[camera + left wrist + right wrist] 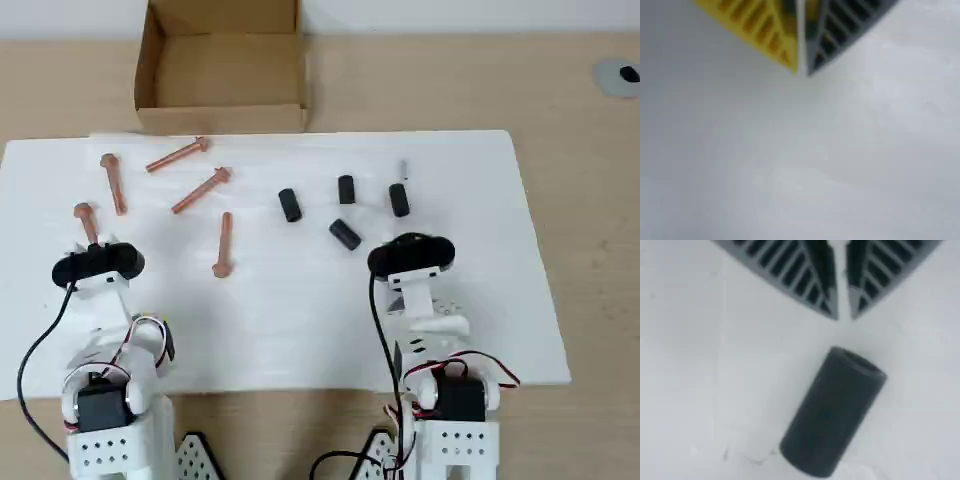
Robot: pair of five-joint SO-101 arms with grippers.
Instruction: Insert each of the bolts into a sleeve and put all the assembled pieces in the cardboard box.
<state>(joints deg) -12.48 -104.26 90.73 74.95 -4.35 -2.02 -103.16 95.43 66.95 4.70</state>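
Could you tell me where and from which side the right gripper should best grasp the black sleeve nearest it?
Probably mid-length on the black sleeve, with the right gripper coming straight down from above, jaws astride its curved sides. It lies on its side on the white sheet, nothing touching it.

Bright, even light fills the high view: the white sheet (300, 320) on the bench (580, 180) glares almost featureless, and the bolts (223, 243) and sleeves (345, 234) cast only short, faint shadows. At upper left the cardboard box (150, 60) is shaded along its inner wall. In the right wrist view a sleeve (832, 412) throws a soft, pale shadow.
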